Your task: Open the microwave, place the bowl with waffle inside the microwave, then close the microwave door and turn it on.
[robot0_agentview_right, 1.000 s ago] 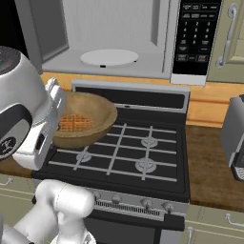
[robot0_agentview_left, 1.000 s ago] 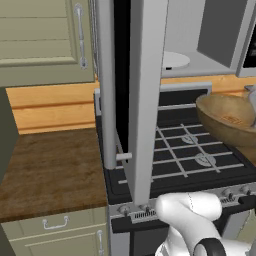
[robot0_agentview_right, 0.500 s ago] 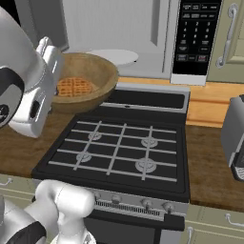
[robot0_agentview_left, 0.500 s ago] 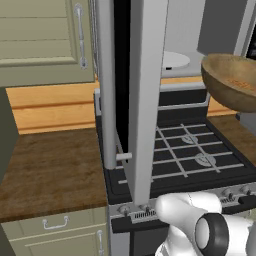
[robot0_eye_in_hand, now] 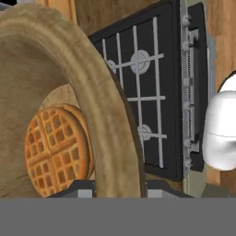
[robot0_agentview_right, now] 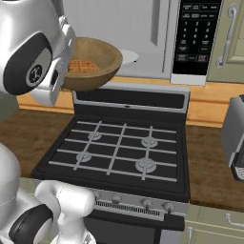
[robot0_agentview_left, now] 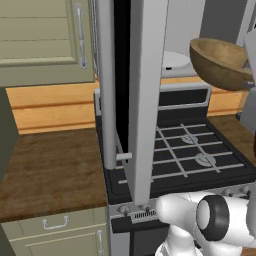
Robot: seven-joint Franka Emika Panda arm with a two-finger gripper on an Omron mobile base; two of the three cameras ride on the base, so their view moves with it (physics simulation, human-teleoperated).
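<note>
Fingers (robot0_eye_in_hand: 114, 186) clamped on the bowl (robot0_agentview_right: 90, 62) rim; bowl, waffle (robot0_agentview_right: 82, 66) inside, is airborne above the middle of the stove (robot0_agentview_right: 119, 152), toward its front, before the open microwave (robot0_agentview_right: 143, 43). Microwave door (robot0_agentview_left: 142, 95) projects over the stove's left edge.

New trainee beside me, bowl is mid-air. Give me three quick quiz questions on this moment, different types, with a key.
1. True or false: the microwave door is shut.
2. Where is the bowl now? A) on the stove grates B) lifted above the stove, near the microwave opening C) on the turntable
3. Fill in: the bowl carries a ____.

Key:
1. False; it stands swung open.
2. B; the fingers are shut on its rim, seen in the hand view.
3. waffle, lying on the bowl's floor.
</note>
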